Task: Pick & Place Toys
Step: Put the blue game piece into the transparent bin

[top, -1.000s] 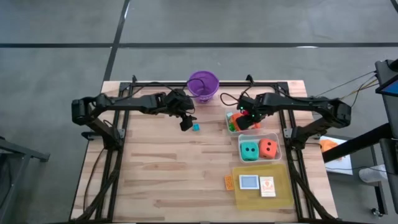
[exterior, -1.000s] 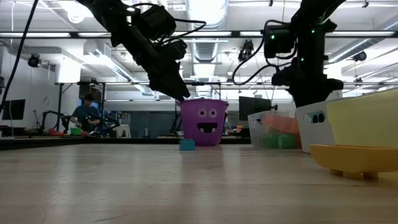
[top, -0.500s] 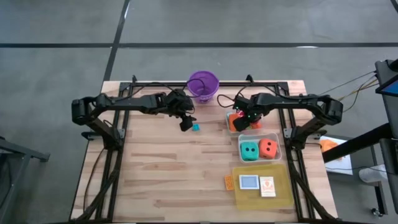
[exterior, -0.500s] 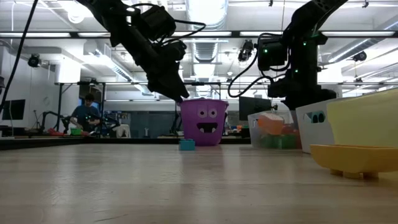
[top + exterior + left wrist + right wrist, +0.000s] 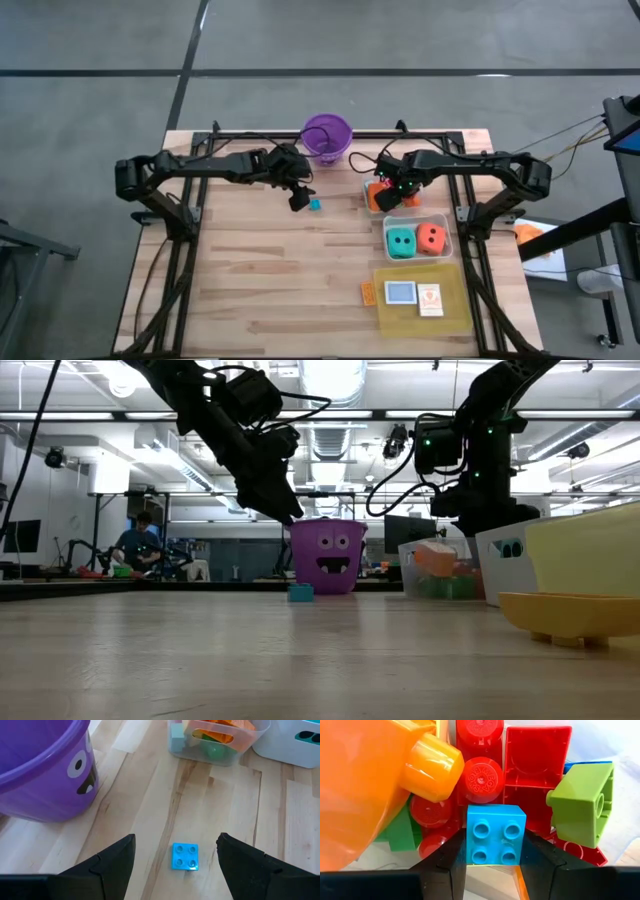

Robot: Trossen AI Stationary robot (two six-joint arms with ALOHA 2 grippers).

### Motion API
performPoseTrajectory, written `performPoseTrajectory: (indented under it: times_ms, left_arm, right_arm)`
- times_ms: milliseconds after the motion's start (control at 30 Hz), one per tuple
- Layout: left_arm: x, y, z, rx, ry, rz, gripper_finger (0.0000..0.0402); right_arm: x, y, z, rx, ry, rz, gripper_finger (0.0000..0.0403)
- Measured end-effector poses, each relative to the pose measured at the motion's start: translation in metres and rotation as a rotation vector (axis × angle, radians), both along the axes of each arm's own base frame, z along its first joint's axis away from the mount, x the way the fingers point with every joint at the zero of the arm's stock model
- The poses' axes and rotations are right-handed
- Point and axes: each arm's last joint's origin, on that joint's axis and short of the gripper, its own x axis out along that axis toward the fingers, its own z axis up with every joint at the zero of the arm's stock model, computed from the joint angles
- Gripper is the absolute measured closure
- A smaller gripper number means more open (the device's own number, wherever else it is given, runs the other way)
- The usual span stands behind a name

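Table point(image 5: 260, 280) of pale wood planks fills the middle, with two dark arms reaching in from its sides. At the far edge stands a purple bucket point(image 5: 327, 135) with a silly face. On the right side sits a yellow tray point(image 5: 455, 305) with small cards on it, and next to that a clear tub point(image 5: 443, 252) holds a teal dice point(image 5: 401, 241) and an orange dice point(image 5: 431, 236). Nearer the bucket, another clear tub point(image 5: 220, 742) is packed with toys: a big orange piece point(image 5: 360, 795), red blocks point(image 5: 532, 765), a green block point(image 5: 580, 805) and more. The right gripper point(image 5: 388, 194) reaches down into this tub, and its two fingers are squeezed on a small blue block point(image 5: 496, 835), holding it among the toys. The left gripper point(image 5: 299, 199) hovers above the bare wood close to the bucket, with its fingers spread apart and nothing between them. Right under it, lying flat on the table, is a little blue brick point(image 5: 185, 856) with four bumps on top.
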Motion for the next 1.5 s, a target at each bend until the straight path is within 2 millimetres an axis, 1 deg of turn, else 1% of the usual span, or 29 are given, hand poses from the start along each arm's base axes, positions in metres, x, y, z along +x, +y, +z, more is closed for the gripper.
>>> performPoseTrajectory:
  times_ms: [600, 767, 933, 1133, 1300, 1500]
  left_arm:
    - [-0.001, -0.001, -0.001, -0.008, 0.006, -0.010, 0.0131]
    - [0.002, -0.001, -0.005, 0.007, 0.024, -0.034, 0.0131]
    - [0.008, -0.011, -0.014, 0.029, 0.054, -0.098, 0.0131]
    - [0.017, -0.022, -0.030, 0.036, 0.094, -0.137, 0.0130]
    - [0.022, -0.021, -0.047, 0.024, 0.140, -0.120, 0.0130]
    - [0.027, -0.019, -0.063, 0.036, 0.171, -0.100, 0.0130]
  right_arm:
    - [0.000, 0.001, 0.001, 0.048, -0.021, 0.023, 0.0151]
    - [-0.001, 0.006, 0.006, 0.081, -0.052, 0.019, 0.0115]
    - [-0.006, 0.013, 0.023, 0.061, -0.120, -0.006, 0.0092]
    - [-0.018, 0.024, 0.050, 0.013, -0.239, -0.046, 0.0087]
    - [-0.029, 0.033, 0.071, -0.031, -0.335, -0.079, 0.0087]
    - [-0.040, 0.043, 0.086, -0.081, -0.410, -0.093, 0.0087]
